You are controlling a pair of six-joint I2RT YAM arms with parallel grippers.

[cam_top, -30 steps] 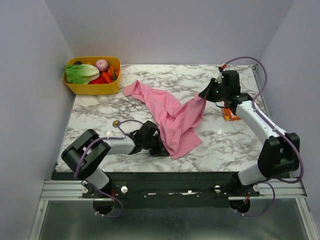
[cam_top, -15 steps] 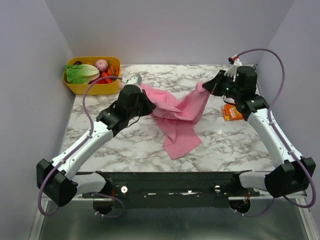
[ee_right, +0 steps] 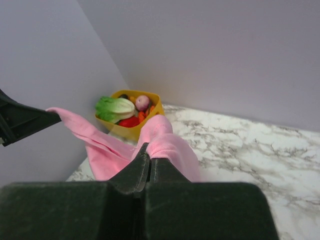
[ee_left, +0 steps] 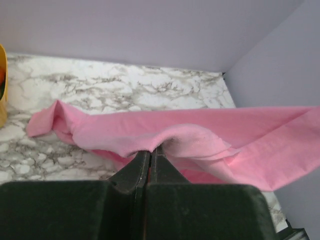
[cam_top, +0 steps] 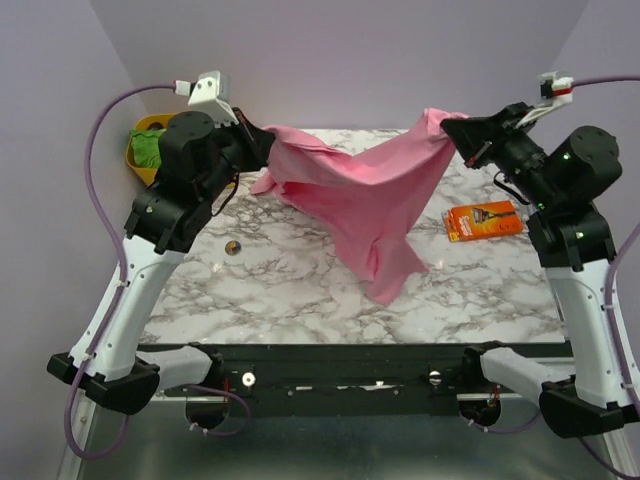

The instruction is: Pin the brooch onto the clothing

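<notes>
Clothing [cam_top: 370, 195]: held up, sagging in the middle. Left gripper [cam_top: 266, 142] clamped on clothing's left end, right gripper [cam_top: 460, 132] clamped on right end. Brooch [cam_top: 232, 247] lying left of clothing, apart.

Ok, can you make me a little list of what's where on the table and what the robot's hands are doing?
pink T-shirt: lifted between both arms, lower end hanging down toward the table
left tool: shut on the pink T-shirt
right tool: shut on the pink T-shirt
brooch: lying on the marble, left of the shirt, untouched
orange packet: flat, right side
yellow tub: far left corner, vegetables inside
</notes>
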